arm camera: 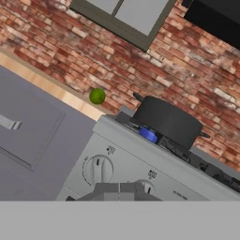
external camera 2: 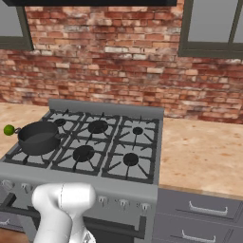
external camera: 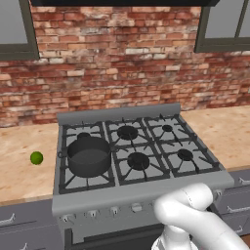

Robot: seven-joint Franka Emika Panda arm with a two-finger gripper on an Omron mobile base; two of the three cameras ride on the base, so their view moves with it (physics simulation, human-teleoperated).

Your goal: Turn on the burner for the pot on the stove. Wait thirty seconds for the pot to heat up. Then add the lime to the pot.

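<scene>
Jaws' state impossible to tell. Squat dark grey metal pot (external camera: 88,155) on wide grey stove's (external camera: 141,188) front-left grate; small green lime (external camera: 36,157) on surface (external camera: 22,166) just left, blue flame (arm camera: 148,134) beneath pot.

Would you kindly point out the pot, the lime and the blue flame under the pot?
pot (external camera: 89,155): left base view, on its dark inner wall.
lime (external camera: 36,157): left base view, middle of the fruit.
blue flame (arm camera: 148,134): hand view, on its blue glow beneath the pot.

One squat dark grey metal pot (external camera: 88,156) and one small round green lime (external camera: 36,157) accompany one wide grey gas stove (external camera: 146,191) with six round black burners (external camera: 138,160).
</scene>
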